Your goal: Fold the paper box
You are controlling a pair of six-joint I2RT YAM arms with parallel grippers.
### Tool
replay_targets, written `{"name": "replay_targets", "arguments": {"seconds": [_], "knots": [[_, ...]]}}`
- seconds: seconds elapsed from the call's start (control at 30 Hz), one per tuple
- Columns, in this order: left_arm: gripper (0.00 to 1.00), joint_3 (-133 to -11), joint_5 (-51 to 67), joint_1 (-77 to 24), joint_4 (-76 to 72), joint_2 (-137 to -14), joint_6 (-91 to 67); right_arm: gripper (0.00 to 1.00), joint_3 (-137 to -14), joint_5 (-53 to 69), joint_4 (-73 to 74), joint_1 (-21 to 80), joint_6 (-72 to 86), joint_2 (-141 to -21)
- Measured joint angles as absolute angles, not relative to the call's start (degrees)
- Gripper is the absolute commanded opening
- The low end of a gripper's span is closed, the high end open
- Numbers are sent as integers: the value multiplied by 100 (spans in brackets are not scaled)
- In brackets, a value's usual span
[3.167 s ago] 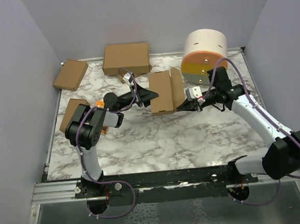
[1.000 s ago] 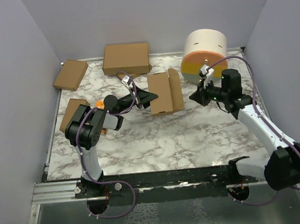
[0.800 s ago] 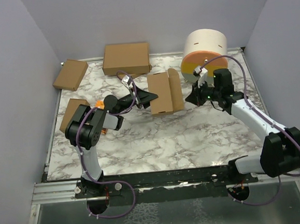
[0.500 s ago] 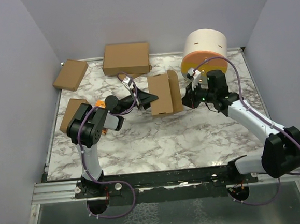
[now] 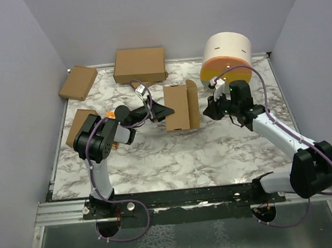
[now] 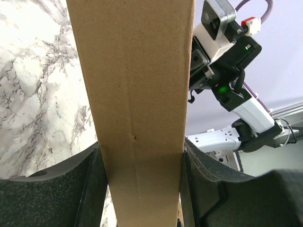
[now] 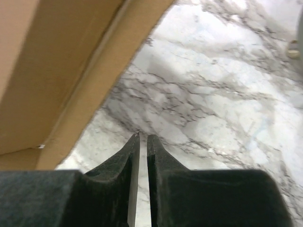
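Paper box (image 5: 179, 107), left edge clamped by left gripper (image 6: 141, 156); only right wrist view shows right gripper (image 7: 140, 142) almost closed, empty, near its flap edge.

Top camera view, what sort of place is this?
Probably a lab robot cell: a marble-patterned table boxed in by plain lilac panels, a left arm and right arm bolted to a rail at its near edge, and brown cartons laid out on it.
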State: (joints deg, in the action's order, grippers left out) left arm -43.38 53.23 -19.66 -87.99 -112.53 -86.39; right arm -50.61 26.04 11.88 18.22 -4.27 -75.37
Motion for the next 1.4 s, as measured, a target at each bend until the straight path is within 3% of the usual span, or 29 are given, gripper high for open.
{"name": "replay_targets", "arguments": {"seconds": [0.17,0.27,0.43,0.63,0.87,1.2,1.4], "knots": [[35,-4338,5603,-1911,-8801,-11273,-8615,40,-5022,2401,1194,1514,-790,-7459],[35,-4338,5802,-1907,-8761,-11271,-8388,48,-5028,2753,1203,1041,-1188,-7277],[37,-4362,6058,-1911,-7684,-11015,-7367,52,-5277,3879,1330,436,-1865,-7181],[38,-4886,6154,-2097,-4377,-10294,-4781,53,-5400,5041,1330,353,-2139,-7203],[38,-5955,6208,-2322,-596,-10252,-1898,53,-5400,5752,1441,137,-2191,-7529],[38,-6261,6228,-2322,1345,-10619,-567,59,-4954,6685,1304,-329,-2005,-7671],[38,-6563,6252,-2329,1833,-10805,-279,84,-3730,7225,-161,-499,-1352,-7756]]}}
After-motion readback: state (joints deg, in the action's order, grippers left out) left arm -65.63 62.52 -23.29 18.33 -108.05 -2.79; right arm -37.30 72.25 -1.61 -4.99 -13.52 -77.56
